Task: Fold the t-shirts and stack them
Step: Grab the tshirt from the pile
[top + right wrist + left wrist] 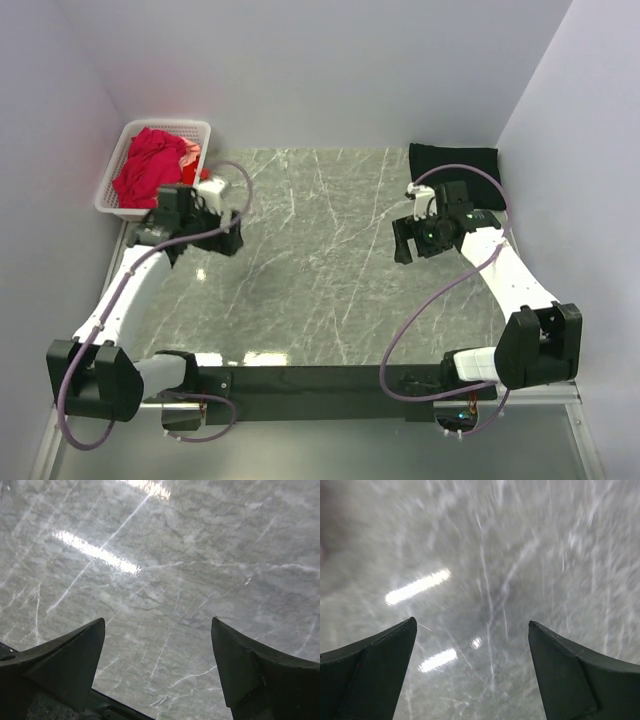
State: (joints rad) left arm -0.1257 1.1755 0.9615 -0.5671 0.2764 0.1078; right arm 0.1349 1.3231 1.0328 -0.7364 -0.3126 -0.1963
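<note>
Perhaps three t-shirts (148, 168) (192, 155) (452, 163), one basket (175, 124)

Table (320, 270): grey marble-pattern top with white veining, glossy. Bright strip reflections (262, 357) lie on it near the front edge, and similar streaks show in both wrist views.

Basket (172, 124): white plastic lattice, rectangular, standing upright in the far left corner, close to the left wall (40, 150).

Back wall (330, 60) and right wall (590, 140): plain, pale, unmarked, enclosing the table on those sides.

Metal ledge (540, 455): dull grey, running below the front edge.
</note>
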